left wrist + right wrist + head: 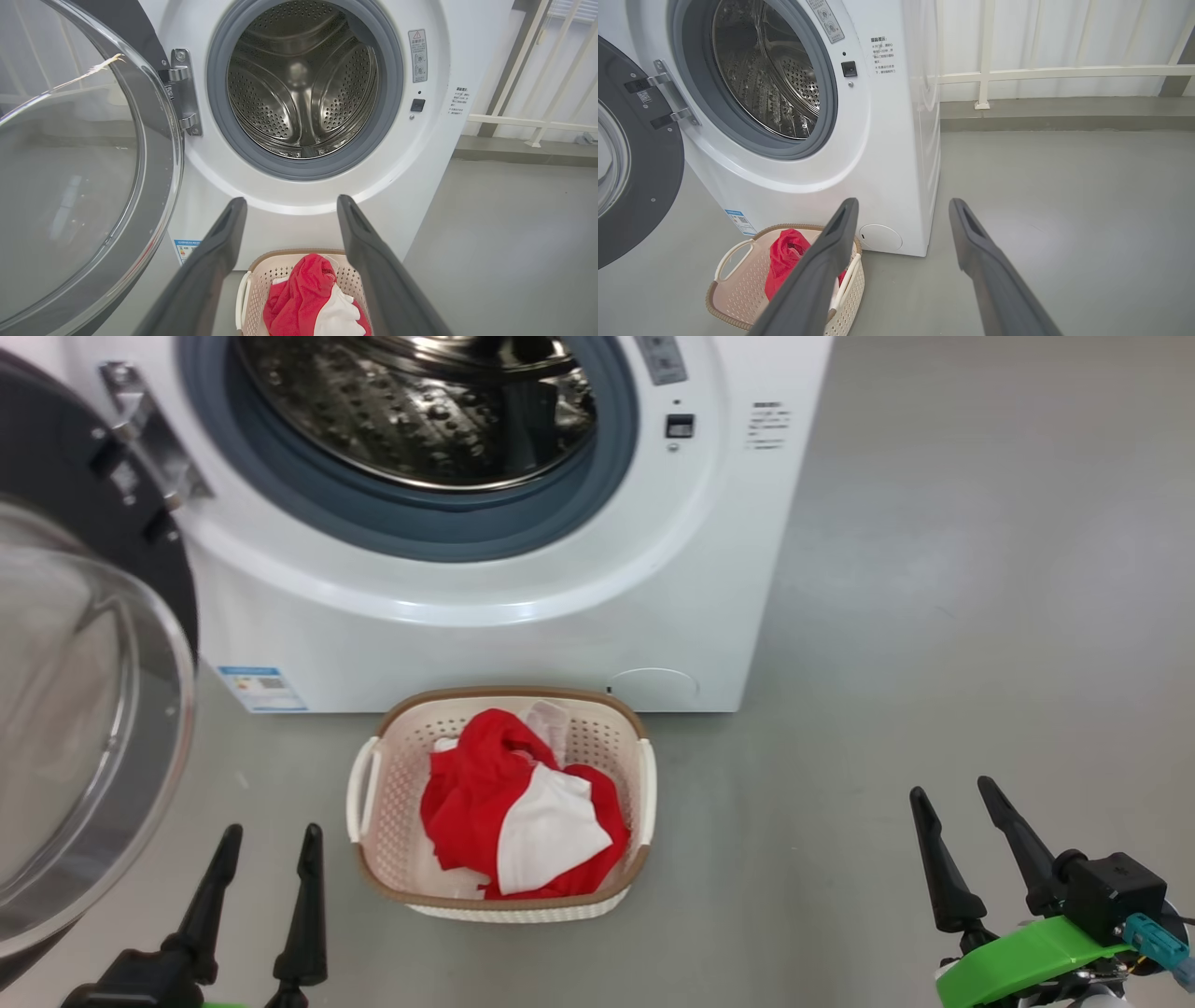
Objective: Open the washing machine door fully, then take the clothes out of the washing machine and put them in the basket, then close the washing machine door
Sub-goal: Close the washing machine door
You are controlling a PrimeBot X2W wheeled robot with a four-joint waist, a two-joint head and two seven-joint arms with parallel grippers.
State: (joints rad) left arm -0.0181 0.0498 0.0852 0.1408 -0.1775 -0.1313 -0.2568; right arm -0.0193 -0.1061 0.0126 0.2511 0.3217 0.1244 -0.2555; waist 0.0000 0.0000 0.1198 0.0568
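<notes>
Left end effector (pixel 271 835) and right end effector (pixel 952 791), two in all, hover with fingers spread at either side of one cream basket (pixel 644 784) holding the heaped red-and-white clothes (pixel 467 793). Just behind it, on the grey floor (pixel 934 616), stands one white washing machine (pixel 485 644), its door (pixel 84 709) swung wide open. One white railing (pixel 1064 72) runs along the room's edge.

The washing machine door (pixel 84 709) runs off the left edge; the blue label (pixel 261 689) has print too small to read.

floor (pixel 980 569): smooth grey | railing (pixel 1064 72): white bars | wall (pixel 1064 28): pale, behind railing
</notes>
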